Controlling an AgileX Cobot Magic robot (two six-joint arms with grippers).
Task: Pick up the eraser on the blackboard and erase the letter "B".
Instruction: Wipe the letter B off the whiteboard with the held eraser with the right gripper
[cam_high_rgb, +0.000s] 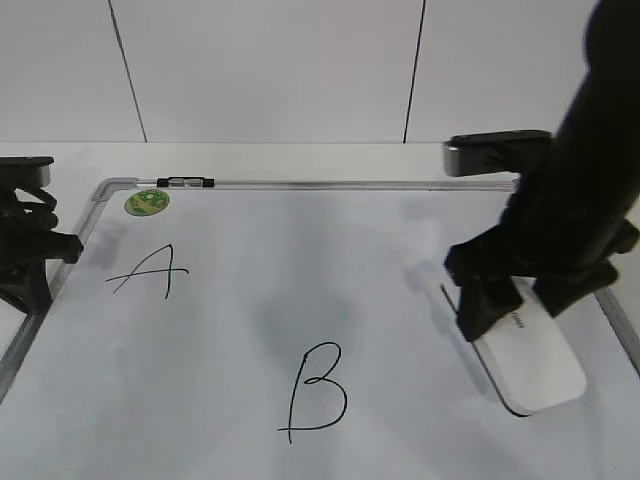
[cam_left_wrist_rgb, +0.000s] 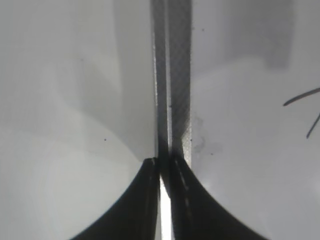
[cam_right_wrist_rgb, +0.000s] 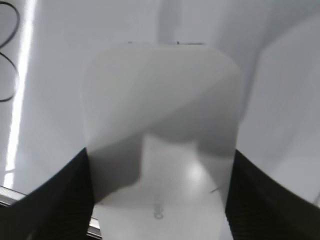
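Note:
The white eraser (cam_high_rgb: 535, 360) lies at the right of the blackboard (cam_high_rgb: 300, 260), a white board with a silver frame. My right gripper (cam_high_rgb: 515, 305) straddles the eraser's far end. In the right wrist view both black fingers press the sides of the eraser (cam_right_wrist_rgb: 160, 110), so the right gripper (cam_right_wrist_rgb: 160, 200) is shut on it. The letter "B" (cam_high_rgb: 318, 392) is at the front middle, left of the eraser, and its edge shows in the right wrist view (cam_right_wrist_rgb: 7, 60). My left gripper (cam_high_rgb: 40, 255) is shut and empty over the board's left frame (cam_left_wrist_rgb: 172, 75).
A black letter "A" (cam_high_rgb: 150, 270) is at the left, with a round green sticker (cam_high_rgb: 147, 202) behind it. A dark grey part of my right arm shows at the board's back right edge. A white wall stands behind the table.

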